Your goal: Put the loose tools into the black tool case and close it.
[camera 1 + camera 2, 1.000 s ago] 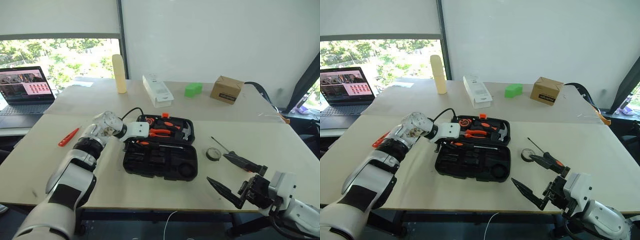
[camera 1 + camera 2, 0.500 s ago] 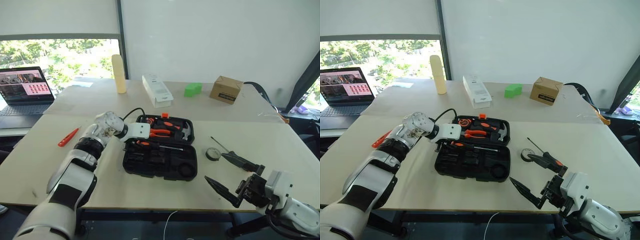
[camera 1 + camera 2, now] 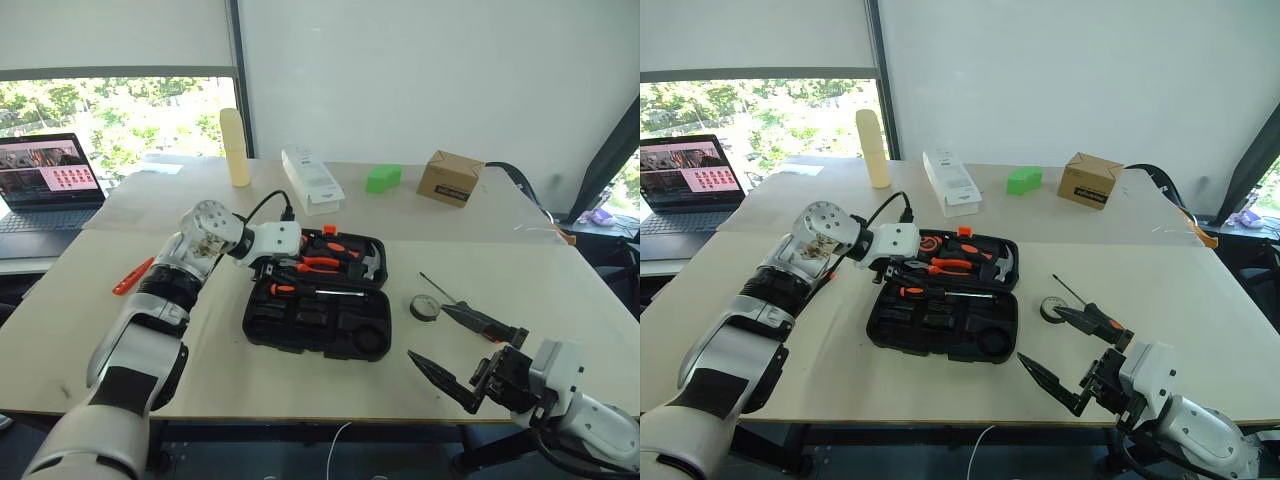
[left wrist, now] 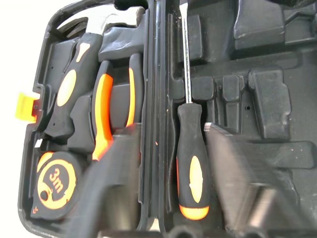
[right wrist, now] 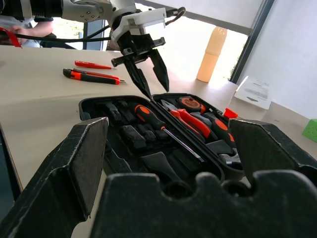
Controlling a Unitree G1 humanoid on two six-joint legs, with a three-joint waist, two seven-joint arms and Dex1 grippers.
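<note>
The black tool case point(image 3: 300, 322) lies open mid-table. One orange-and-black screwdriver point(image 4: 190, 148) rests in a slot of its near half. My left gripper point(image 5: 158, 93) hovers just above that screwdriver, open and holding nothing. A second screwdriver point(image 3: 438, 288) and the black tape roll point(image 3: 426, 307) lie on the table to the right of the case. The small all-orange tool point(image 3: 133, 277) and the utility knife point(image 5: 89, 76) lie to the left of the case. My right gripper point(image 3: 430, 332) hangs wide open at the table's front right, close to the tape roll and apart from it.
Pliers point(image 4: 106, 109), a hammer point(image 4: 74, 89) and a tape measure point(image 4: 53, 182) sit in the case's far half. At the table's back stand a yellow bottle point(image 3: 236, 148), a white box point(image 3: 312, 180), a green object point(image 3: 384, 178) and a cardboard box point(image 3: 450, 178). A laptop point(image 3: 45, 180) is far left.
My left gripper has lifted up off the case, and the screwdriver stays in its slot. The right arm has kept still.
</note>
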